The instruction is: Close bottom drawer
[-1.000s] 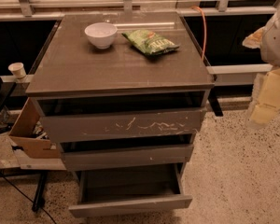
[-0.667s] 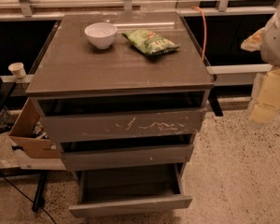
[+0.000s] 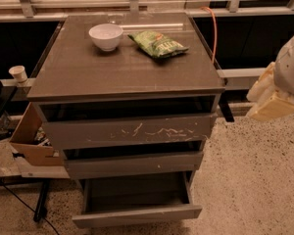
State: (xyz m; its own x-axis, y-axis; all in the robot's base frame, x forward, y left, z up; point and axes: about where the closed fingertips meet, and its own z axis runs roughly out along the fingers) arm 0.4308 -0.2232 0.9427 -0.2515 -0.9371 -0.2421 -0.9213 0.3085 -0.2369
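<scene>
Only the arm has moved: bottom drawer (image 3: 137,214) stands open, end effector (image 3: 270,104) at far right, aperture impossible to tell

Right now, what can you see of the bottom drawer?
The bottom drawer is pulled well out of the cabinet, just above the floor. It is wide, shallow, grey-brown, with a plain narrow front, no handle. Its inside is dark and nothing shows in it. Nothing touches it: the gripper hangs apart, up at the right edge of view.
</scene>
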